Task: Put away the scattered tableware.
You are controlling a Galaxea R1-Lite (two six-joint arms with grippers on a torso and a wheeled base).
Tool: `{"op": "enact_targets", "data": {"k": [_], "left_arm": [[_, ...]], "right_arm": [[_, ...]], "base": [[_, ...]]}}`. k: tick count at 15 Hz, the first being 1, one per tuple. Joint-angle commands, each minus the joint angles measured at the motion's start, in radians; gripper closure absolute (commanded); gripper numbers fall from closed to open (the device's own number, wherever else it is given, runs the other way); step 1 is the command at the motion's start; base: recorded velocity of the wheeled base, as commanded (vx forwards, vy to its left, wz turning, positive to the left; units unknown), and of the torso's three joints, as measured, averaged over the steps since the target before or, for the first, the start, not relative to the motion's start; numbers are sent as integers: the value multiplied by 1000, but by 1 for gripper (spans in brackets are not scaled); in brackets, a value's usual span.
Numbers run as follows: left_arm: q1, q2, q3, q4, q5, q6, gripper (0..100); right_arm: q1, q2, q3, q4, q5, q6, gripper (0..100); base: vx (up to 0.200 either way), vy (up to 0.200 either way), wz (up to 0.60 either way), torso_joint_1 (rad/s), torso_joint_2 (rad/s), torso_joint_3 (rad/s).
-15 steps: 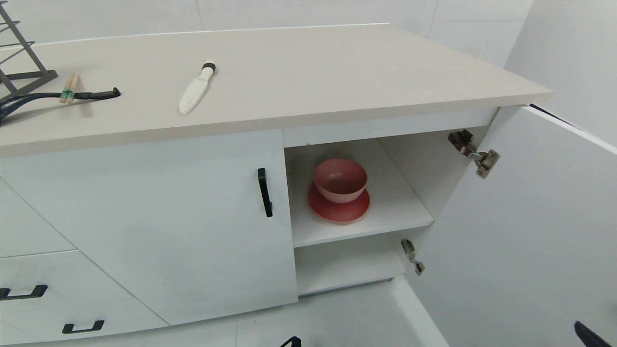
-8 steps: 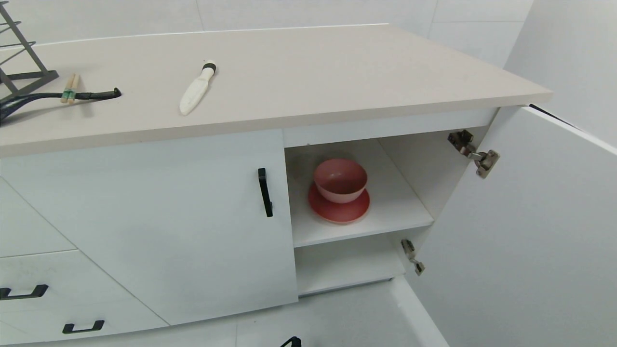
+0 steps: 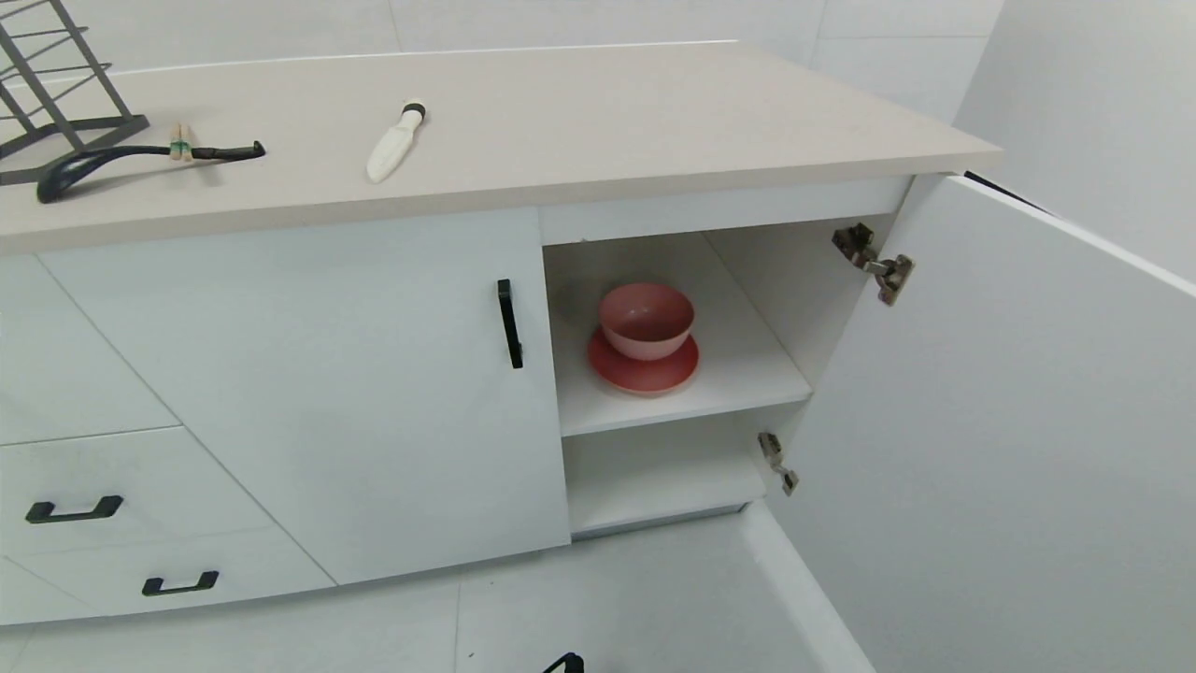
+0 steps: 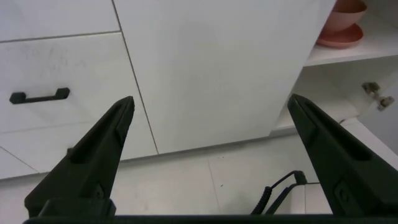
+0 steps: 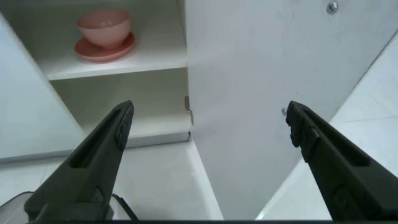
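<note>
I count one pink bowl (image 3: pixel 647 321) and one red plate (image 3: pixel 643 369). The bowl sits on the plate, on the top shelf (image 3: pixel 757 393) inside the open cupboard.

On the tabletop (image 3: pixel 654 112) I count one white knife (image 3: pixel 394 146), one black ladle (image 3: pixel 140 157) and one little bundle of wooden sticks (image 3: pixel 180 149) with a green band, lying across the ladle's handle. One grey wire rack (image 3: pixel 56 93) stands at the left end, just beside the ladle.

My left gripper (image 4: pixel 210 99) is spread wide and holds nothing. It hangs in front of the shut white door (image 3: pixel 327 393), above the floor (image 3: pixel 607 608).

My right gripper (image 5: pixel 209 107) is spread wide too, with nothing in it. It hangs in front of the open cupboard, near the edge of the open door (image 3: pixel 981 421).

The open door hangs on two metal hinges (image 3: pixel 874 262). The shut door has one black handle (image 3: pixel 509 323). Left of it I count three drawers (image 3: pixel 93 467), with two black handles in view. The floor and walls are white
</note>
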Motion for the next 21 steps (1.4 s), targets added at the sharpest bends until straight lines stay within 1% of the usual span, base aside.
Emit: {"op": "enact_targets", "data": {"k": [1,5,14,20,21], "left_arm": [[0,1,0,-1,0,0,0],[-2,1,0,-1,-1,2,0],[-2,1,0,-1,-3,5,0],[-2,1,0,-1,-3,5,0],[-2,1,0,-1,-1,3,0]], "right_arm": [[0,7,0,1,0,0,0],[0,7,0,2,-1,1,0],[0,7,0,2,0,3,0],[0,7,0,2,0,3,0],[0,7,0,2,0,3,0]], "base": [[-200,0,0,2,7,7],[-200,0,0,2,-1,2],[-200,-200,0,1,2,3],[0,-200,0,2,4,2],[0,-200,600,7,7,-2]]}}
